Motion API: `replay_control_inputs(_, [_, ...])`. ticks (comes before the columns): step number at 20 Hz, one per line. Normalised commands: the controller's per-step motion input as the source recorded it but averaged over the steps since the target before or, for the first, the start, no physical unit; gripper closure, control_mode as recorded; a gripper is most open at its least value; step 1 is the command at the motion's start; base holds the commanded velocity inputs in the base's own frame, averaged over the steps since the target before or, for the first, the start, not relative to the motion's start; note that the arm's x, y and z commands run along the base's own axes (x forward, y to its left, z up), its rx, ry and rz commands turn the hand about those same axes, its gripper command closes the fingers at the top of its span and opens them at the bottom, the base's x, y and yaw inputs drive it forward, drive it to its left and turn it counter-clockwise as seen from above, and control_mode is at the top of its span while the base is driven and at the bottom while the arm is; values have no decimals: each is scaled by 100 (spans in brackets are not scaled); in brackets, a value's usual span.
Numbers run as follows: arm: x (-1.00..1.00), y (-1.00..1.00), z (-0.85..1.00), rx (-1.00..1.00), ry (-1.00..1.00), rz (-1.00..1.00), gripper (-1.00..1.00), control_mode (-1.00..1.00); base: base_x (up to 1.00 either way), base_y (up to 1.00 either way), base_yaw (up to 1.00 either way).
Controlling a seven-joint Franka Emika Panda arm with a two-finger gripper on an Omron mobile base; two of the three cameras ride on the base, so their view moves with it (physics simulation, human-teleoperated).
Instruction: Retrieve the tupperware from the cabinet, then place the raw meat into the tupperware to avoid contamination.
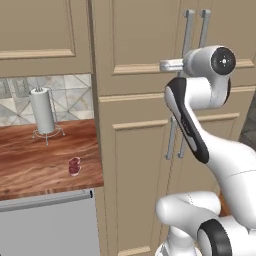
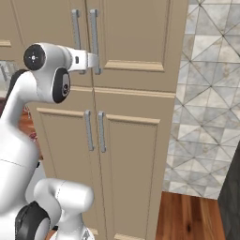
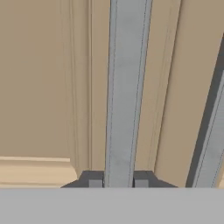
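The tall beige cabinet (image 1: 150, 150) stands with all its doors closed. The wooden table (image 1: 40, 155) lies to its left, bearing a paper towel holder (image 1: 43, 111) and, nearer the front edge, the raw meat (image 1: 74, 166). The hand (image 3: 118, 183) has closed its fingertips (image 3: 95, 181) on an upper door's bar handle (image 3: 124, 87).

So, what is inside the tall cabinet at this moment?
That cannot be seen: all doors of the cabinet are shut, so the inside is covered. Visible is only the outside, where the fingers sit on either side of one grey bar handle.
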Motion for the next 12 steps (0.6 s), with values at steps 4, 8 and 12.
replay_control_inputs(4, [-46, 27, 0, 0, 3, -5, 100, -100, 0, 0, 0])
replay_control_inputs(8, [-54, 32, 0, -1, 5, -7, 100, -100, 0, 0, 0])
replay_control_inputs(12, [-55, 43, 0, -2, 7, -8, 100, -100, 0, 0, 0])
